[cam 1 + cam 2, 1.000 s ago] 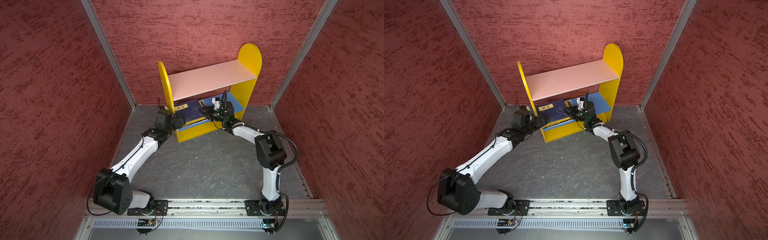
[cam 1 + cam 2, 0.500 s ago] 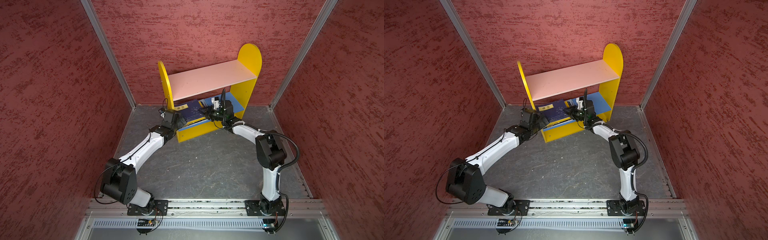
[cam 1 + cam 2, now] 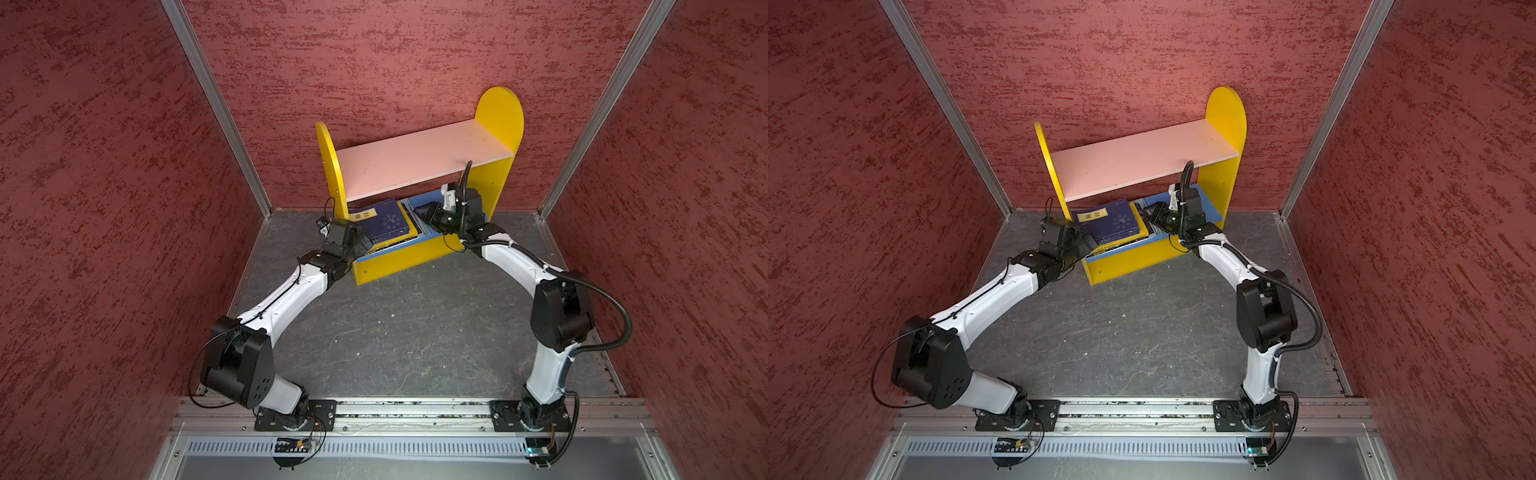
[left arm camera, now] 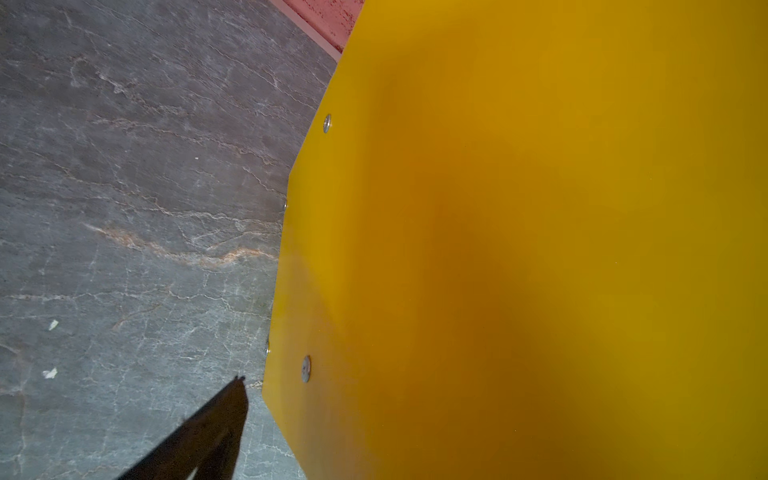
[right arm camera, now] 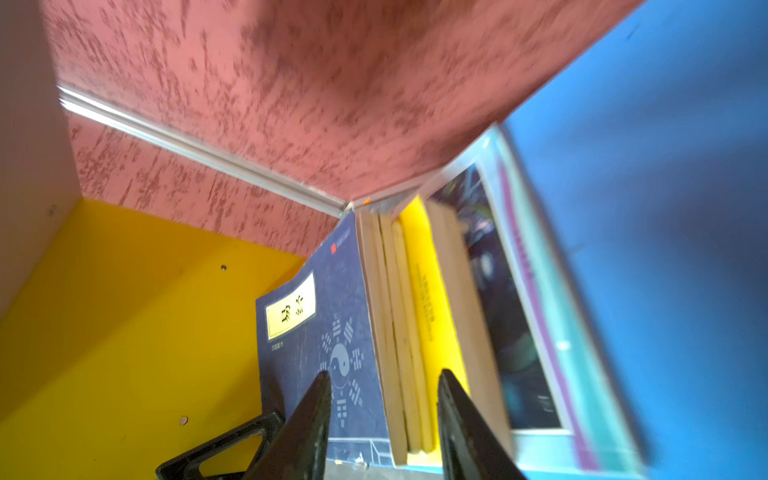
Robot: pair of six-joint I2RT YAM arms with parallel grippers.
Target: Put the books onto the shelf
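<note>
Two arms meet at the shelf (image 3: 415,162), which stands skewed at the desk's (image 3: 395,332) 12 o'clock edge, against the red back wall. The left gripper (image 3: 363,245) sits at the shelf's 8 o'clock corner, by the foot of the left yellow side panel (image 4: 519,208). Its wrist view is filled by that panel, close and blurred. One dark finger (image 4: 212,432) shows over the desk just beside the panel's edge and the other finger is out of sight; the jaws are spread wide, released. The books (image 3: 386,224) lie flat in one stack on the blue lower board (image 5: 665,187), toward its 9 o'clock end. On top is a navy book (image 3: 1113,220) with a yellow label at its 10 o'clock corner. Below it the right wrist view shows cream page edges, a yellow cover (image 5: 428,299), a dark cover and a white-and-teal one lowest, against the board. The right gripper (image 5: 384,376) reaches in under the pink upper board (image 3: 1133,166) from the stack's 3 o'clock side. Its jaws are parted and released: one fingertip lies before the navy cover and the other before the yellow one. Whether either touches the stack cannot be told.
</note>
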